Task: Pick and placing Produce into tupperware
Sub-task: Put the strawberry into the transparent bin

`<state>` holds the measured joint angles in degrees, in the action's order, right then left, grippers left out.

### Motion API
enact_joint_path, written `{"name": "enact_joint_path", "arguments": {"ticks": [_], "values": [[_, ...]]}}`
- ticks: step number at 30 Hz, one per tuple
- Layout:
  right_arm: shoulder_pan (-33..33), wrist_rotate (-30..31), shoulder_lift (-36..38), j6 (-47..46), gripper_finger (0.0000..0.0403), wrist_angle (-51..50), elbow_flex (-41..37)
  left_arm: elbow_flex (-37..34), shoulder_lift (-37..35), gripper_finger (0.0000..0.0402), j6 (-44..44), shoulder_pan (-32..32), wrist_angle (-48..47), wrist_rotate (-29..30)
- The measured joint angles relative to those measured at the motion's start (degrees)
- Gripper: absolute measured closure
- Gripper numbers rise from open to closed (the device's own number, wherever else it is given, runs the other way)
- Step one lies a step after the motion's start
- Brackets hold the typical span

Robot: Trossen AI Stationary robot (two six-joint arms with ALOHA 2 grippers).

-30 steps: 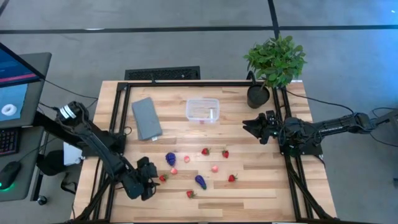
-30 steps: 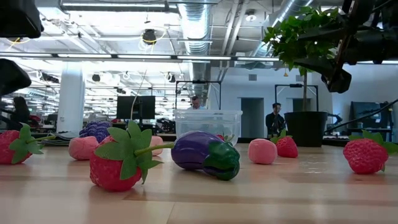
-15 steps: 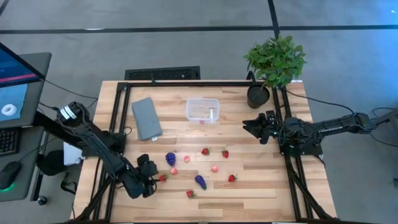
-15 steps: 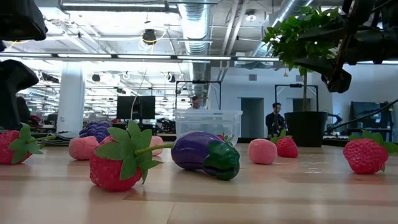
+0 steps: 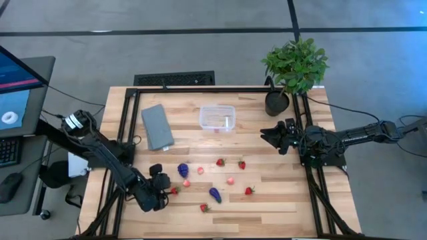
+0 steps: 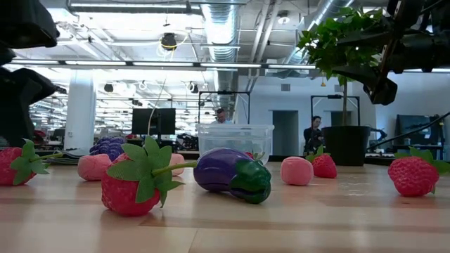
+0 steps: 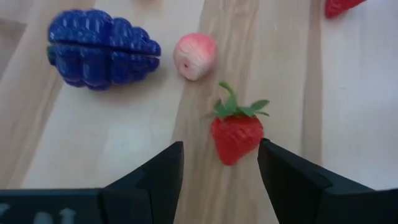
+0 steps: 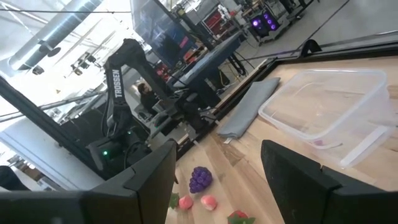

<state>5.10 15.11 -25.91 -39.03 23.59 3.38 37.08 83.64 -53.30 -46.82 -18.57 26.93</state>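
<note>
The left gripper (image 7: pixel 219 180), fingers apart and empty, sits low with a strawberry (image 7: pixel 236 132) straight ahead, just between the fingertips, leafy top pointing away. The tub (image 5: pixel 217 119) lies well beyond, nearer the waiting right gripper (image 5: pixel 272 138), also spread. The left arm reads "TROSSEN".

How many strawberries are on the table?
5. One lies by the left gripper, one near the front edge, one front right, and two sit mid-table. More may hide behind the left arm.
</note>
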Motion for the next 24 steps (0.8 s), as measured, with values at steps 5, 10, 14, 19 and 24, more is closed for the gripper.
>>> {"name": "enact_joint_path", "arguments": {"ticks": [5,10,14,19,24], "values": [[0.0,0.0,0.0,0.0,0.0143,0.0,0.0,0.0,0.0,0.0202,3.3,1.6,0.1,-2.3],[0.0,0.0,0.0,-1.0,0.0143,0.0,0.0,0.0,0.0,0.0202,4.9,1.9,0.7,-5.6],[0.0,0.0,0.0,-1.0,0.0143,0.0,0.0,0.0,0.0,0.0202,6.4,2.1,2.8,-5.7],[0.0,0.0,0.0,-1.0,0.0143,0.0,0.0,0.0,0.0,0.0202,7.0,3.3,3.1,-5.7],[0.0,0.0,0.0,-1.1,0.0143,0.0,0.0,0.0,0.0,0.0202,7.7,4.8,3.1,-6.3]]}}
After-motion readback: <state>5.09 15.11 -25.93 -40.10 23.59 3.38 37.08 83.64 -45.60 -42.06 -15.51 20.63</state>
